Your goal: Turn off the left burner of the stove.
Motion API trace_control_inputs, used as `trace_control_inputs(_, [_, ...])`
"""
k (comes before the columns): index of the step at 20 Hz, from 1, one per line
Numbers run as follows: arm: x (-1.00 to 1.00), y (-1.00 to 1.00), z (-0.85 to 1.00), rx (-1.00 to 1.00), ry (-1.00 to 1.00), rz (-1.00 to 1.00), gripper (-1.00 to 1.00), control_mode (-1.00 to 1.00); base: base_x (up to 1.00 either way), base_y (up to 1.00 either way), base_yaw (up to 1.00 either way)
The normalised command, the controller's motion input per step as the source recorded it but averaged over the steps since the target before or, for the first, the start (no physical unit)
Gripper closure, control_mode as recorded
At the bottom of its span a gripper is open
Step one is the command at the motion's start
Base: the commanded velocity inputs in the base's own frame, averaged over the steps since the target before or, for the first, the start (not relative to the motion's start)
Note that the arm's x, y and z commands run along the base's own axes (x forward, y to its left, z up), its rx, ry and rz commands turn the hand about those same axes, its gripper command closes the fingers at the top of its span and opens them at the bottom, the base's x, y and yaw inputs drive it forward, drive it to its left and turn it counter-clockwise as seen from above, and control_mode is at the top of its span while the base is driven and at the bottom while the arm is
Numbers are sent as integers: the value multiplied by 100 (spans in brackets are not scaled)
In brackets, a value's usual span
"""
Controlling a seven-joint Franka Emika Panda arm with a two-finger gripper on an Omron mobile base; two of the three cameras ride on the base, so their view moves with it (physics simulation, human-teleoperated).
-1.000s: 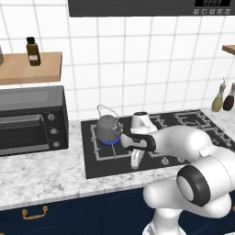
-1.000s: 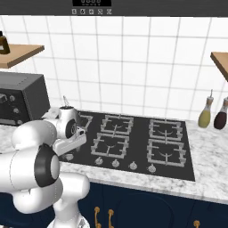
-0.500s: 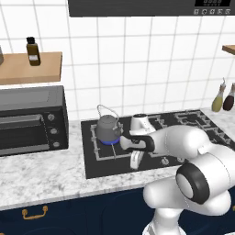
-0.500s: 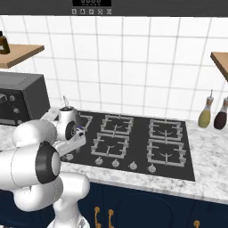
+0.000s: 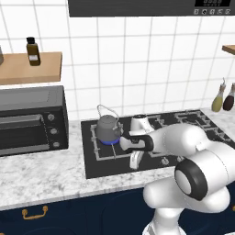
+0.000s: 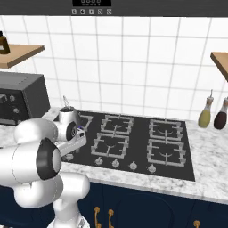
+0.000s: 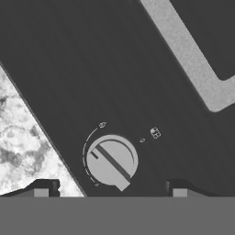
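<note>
The stove (image 5: 183,126) is a flat black cooktop. Its left burner (image 5: 102,148) shows blue flame under a grey kettle (image 5: 108,128). My gripper (image 5: 134,164) points down at the stove's front edge, just right of that burner. In the hand view a round silver knob (image 7: 111,160) with a raised bar lies below my gripper (image 7: 111,190), which is open with a fingertip on each side, apart from it. In the right base view the gripper (image 6: 69,155) hangs over the front left corner of the stove (image 6: 138,149), and my arm hides the left burner.
A dark toaster oven (image 5: 27,121) stands left of the stove on the marble counter (image 5: 41,176). More silver knobs (image 6: 124,164) line the stove's front edge. Two bottles (image 6: 213,115) stand at the far right. A brown bottle (image 5: 32,51) sits on a wooden shelf.
My hand has sunk slightly toward the stove's front edge. The kettle and flame are unchanged.
</note>
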Motion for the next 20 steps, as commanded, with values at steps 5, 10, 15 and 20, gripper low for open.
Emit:
trace_control_inputs(5, [1,5,-16,0,0,0,-100,-100,0,0,0])
trace_control_inputs(10, [0,12,-22,0,0,0,-100,-100,0,0,0])
trace_control_inputs(15, [0,15,-29,0,0,1,-100,-100,0,0,0])
trace_control_inputs(20, [-9,10,-36,0,0,0,-100,-100,0,0,0])
